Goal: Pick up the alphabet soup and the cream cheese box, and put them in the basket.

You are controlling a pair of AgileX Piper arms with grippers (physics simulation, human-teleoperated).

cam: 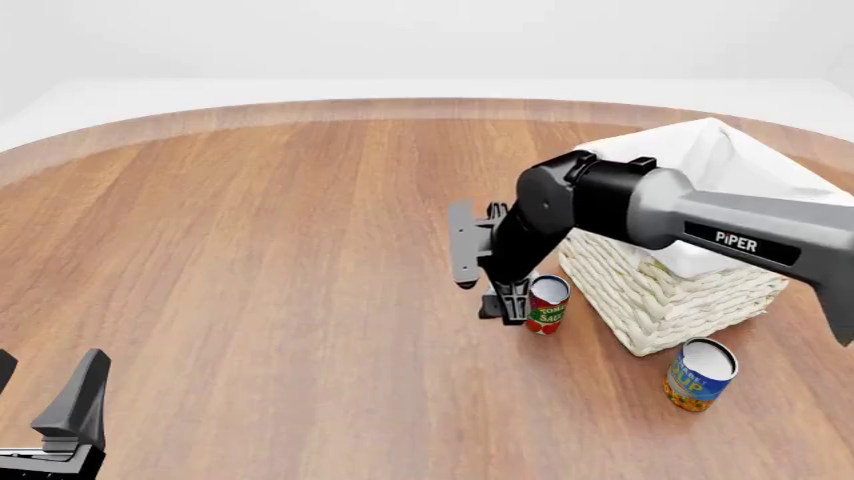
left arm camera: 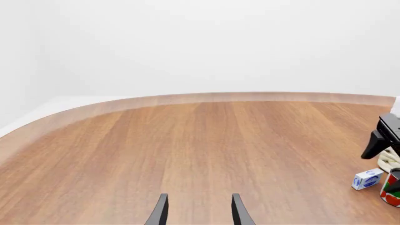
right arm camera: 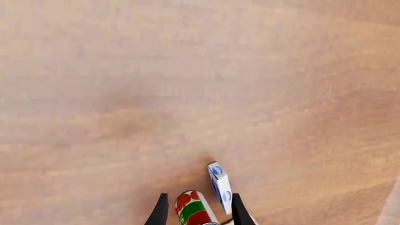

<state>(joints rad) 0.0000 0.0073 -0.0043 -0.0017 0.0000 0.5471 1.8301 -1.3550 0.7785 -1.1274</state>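
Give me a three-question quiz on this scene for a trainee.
1. True or false: the soup is in the basket.
2. The right gripper is down beside: A) the red-and-green can and the box; B) the soup; C) bare table only.
3. Fill in: the left gripper is ____ (open or shut).
Key: 1 false, it stands on the table; 2 A; 3 open.

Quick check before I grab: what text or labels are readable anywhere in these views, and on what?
"PiPER": on the right arm.
Red-and-green can: yellow lettering, too small to read.
Alphabet soup: label blurred, unreadable.
Cream cheese box: oval logo, lettering unreadable.
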